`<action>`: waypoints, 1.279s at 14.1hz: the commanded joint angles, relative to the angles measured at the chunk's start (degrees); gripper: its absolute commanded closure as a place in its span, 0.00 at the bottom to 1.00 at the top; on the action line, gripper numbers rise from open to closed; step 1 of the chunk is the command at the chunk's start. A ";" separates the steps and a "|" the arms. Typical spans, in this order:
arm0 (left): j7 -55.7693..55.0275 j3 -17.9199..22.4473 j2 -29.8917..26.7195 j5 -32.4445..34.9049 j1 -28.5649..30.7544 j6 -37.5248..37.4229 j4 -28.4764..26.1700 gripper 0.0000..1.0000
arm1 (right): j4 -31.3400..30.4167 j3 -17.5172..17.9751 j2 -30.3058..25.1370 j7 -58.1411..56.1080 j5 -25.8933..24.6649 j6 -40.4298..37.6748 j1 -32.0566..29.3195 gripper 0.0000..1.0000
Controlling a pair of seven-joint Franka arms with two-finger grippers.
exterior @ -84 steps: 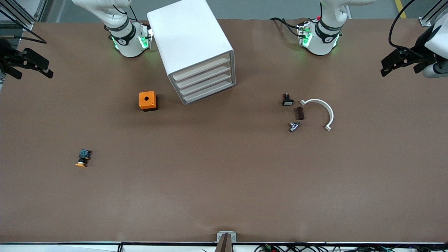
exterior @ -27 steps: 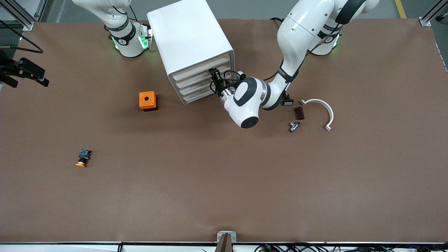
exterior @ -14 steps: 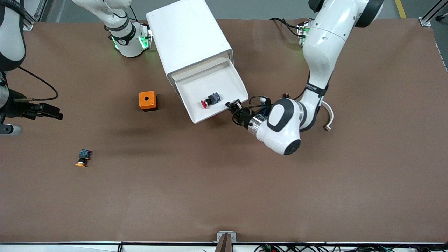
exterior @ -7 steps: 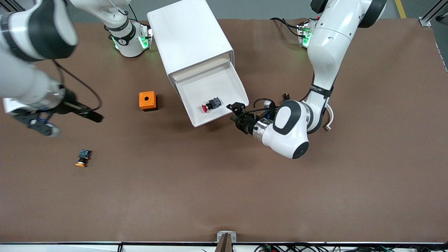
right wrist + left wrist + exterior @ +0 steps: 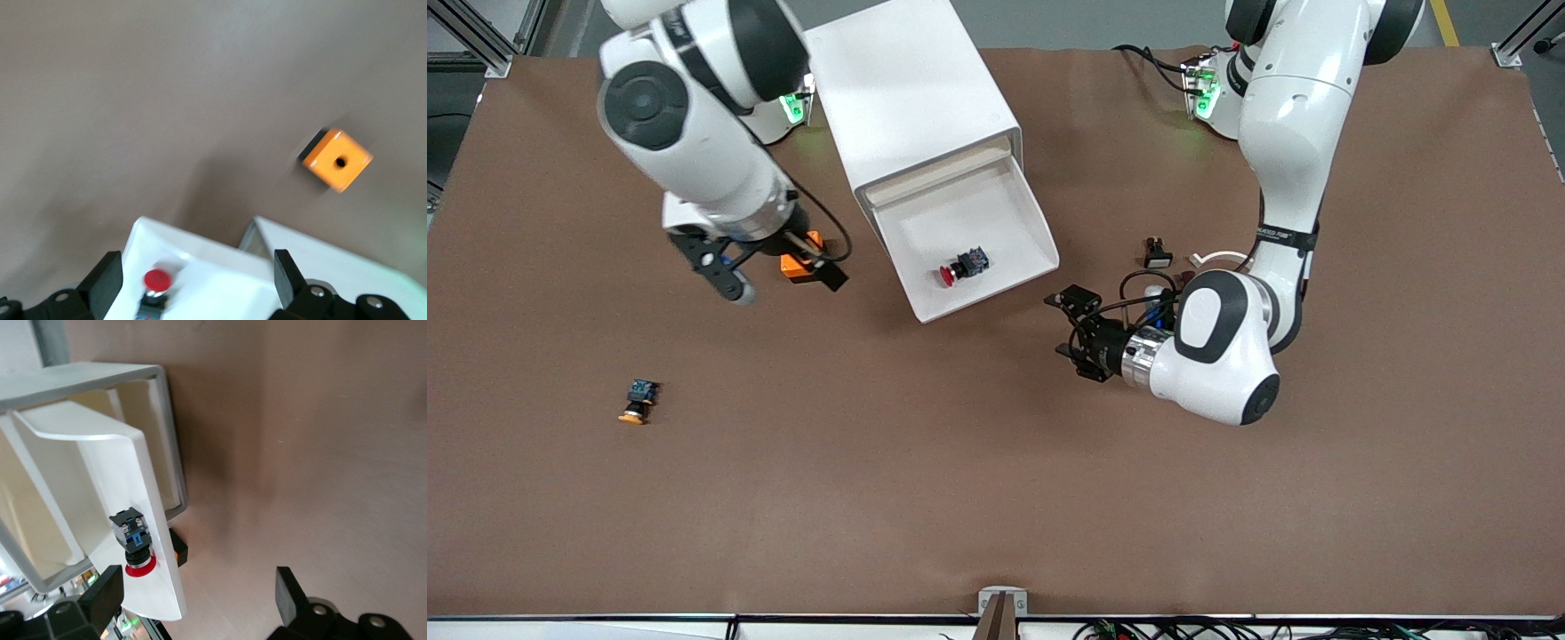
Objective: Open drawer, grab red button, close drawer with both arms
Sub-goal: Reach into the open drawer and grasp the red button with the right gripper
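Your left gripper [image 5: 1074,336], black two-finger, hangs over bare table just off the pulled-out drawer's front corner, jaws spread wide, holding nothing. Your right gripper [image 5: 778,271], also black, hangs over the small orange box with a round hole [image 5: 800,265], jaws wide too, empty.

The shallow white tray-drawer [image 5: 1014,209] sticks out of the tall white boxy cabinet [image 5: 907,98], top slot. The small push button with a red mushroom cap and black-and-blue body [image 5: 963,266] lies on its side in that drawer, near the front edge; the left wrist view shows it too [image 5: 134,545], and the right wrist view shows the red cap [image 5: 157,280].

The surface is a brown matte table covering [image 5: 996,480]. Grey floor shows past the table's edge by the bases, and cables run along the edge nearest the camera.

Count: two white arms, one cabinet, one drawer open. One red button, one orange-capped button [image 5: 636,401] toward the right arm's end and nearer the camera than the orange box. One black button with a white face [image 5: 1157,253] near the left arm's wrist, with a white curved piece [image 5: 1214,259] beside it, partly hidden by the arm.
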 commanded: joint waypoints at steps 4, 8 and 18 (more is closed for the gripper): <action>11.58 0.96 -4.32 11.82 -0.27 -0.17 3.31 0.00 | -5.50 -0.89 2.65 16.26 -0.68 11.66 9.97 0.00; 22.48 0.18 -7.49 26.47 -1.06 -0.53 3.13 0.00 | -5.33 -0.89 8.88 25.68 -5.08 18.08 14.28 0.00; 54.50 -3.24 -7.14 40.40 -5.98 3.32 0.15 0.00 | -4.45 -0.89 14.79 31.14 -5.26 22.05 17.36 0.00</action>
